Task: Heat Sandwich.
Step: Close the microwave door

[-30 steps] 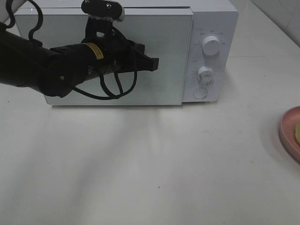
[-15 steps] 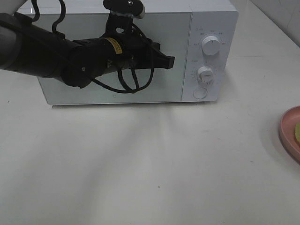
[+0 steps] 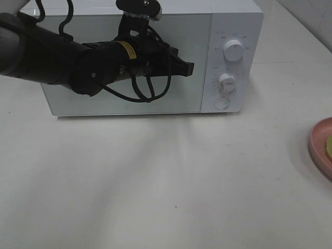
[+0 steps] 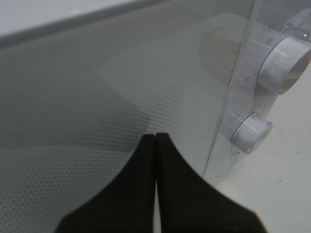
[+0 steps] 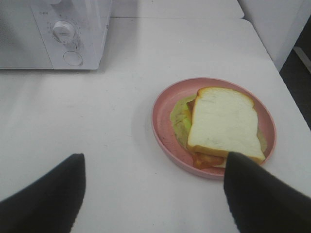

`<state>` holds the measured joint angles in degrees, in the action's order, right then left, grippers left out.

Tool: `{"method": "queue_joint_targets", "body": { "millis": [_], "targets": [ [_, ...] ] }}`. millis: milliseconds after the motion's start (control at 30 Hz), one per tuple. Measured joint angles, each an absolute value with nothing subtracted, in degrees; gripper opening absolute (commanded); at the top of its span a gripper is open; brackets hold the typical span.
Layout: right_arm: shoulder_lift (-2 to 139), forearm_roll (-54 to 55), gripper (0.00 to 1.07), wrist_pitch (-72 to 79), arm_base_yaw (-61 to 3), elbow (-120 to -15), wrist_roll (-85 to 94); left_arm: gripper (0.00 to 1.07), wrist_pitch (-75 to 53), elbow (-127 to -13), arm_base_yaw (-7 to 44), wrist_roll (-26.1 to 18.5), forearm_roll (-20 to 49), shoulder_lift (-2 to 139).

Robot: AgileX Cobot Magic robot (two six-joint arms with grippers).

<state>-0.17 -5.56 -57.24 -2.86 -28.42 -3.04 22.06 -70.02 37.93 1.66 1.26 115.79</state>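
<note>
The sandwich [image 5: 221,124], white bread on top with green and brown filling at its edges, lies on a round pink plate [image 5: 163,128] on the table. In the exterior view only a yellowish-green sliver of the sandwich [image 3: 329,147] and the plate's rim [image 3: 317,150] show at the right edge. My right gripper [image 5: 155,160] is wide open and hovers just short of the plate; it is out of the exterior view. The white microwave [image 3: 236,21] stands at the back with its door [image 3: 192,98] closed. My left gripper [image 3: 190,67] is shut and empty, its tip [image 4: 155,137] close to the door glass, left of the knobs.
Two white knobs [image 3: 234,50] [image 3: 226,81] and a round button [image 3: 221,102] sit on the microwave's right panel. The black left arm [image 3: 62,57] and its cables lie across the door. The white table [image 3: 166,181] stretches in front; its right edge [image 5: 286,92] runs past the plate.
My left gripper has moved to the right across the microwave door toward the knob panel, most of it in the first half second. The plate and sandwich have not moved.
</note>
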Motion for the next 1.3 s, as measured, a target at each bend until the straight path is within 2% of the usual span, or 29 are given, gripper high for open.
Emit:
{"method": "queue_joint_targets", "body": {
  "millis": [500,933,1033,1100,1133,1167,1200,1233,1267,1300],
  "targets": [
    [-0.2,-5.6,0.75,-57.2,-2.9,-28.4,-3.0,0.0,21.0,-70.1,38.0,1.8,1.4,115.7],
    [-0.2,-5.6,0.75,-57.2,-2.9,-28.4,-3.0,0.0,20.1,-64.8,38.2,3.2,5.6,111.0],
    [-0.2,-5.6,0.75,-57.2,-2.9,-28.4,-3.0,0.01,15.0,-63.6,38.2,3.2,5.7,108.4],
    [-0.2,-5.6,0.75,-57.2,-2.9,-28.4,-3.0,0.16,10.7,-63.5,38.2,3.2,5.7,107.1],
    [-0.2,-5.6,0.75,-57.2,-2.9,-28.4,-3.0,0.16,10.7,-63.5,38.2,3.2,5.7,107.1],
    [-0.2,-5.6,0.75,-57.2,-2.9,-28.4,-3.0,0.25,8.0,-63.4,38.2,3.2,5.7,106.6],
    [-0.2,-5.6,0.75,-57.2,-2.9,-28.4,-3.0,0.55,2.5,-63.4,38.2,3.2,5.7,105.1],
    [-0.2,-5.6,0.75,-57.2,-2.9,-28.4,-3.0,0.73,0.0,-63.4,38.2,3.2,5.7,104.5],
    [-0.2,-5.6,0.75,-57.2,-2.9,-28.4,-3.0,0.73,0.0,-63.4,38.2,3.2,5.7,104.5],
    [-0.2,-5.6,0.75,-57.2,-2.9,-28.4,-3.0,0.87,-2.6,-63.4,38.2,3.2,5.8,103.8]
  ]
}}
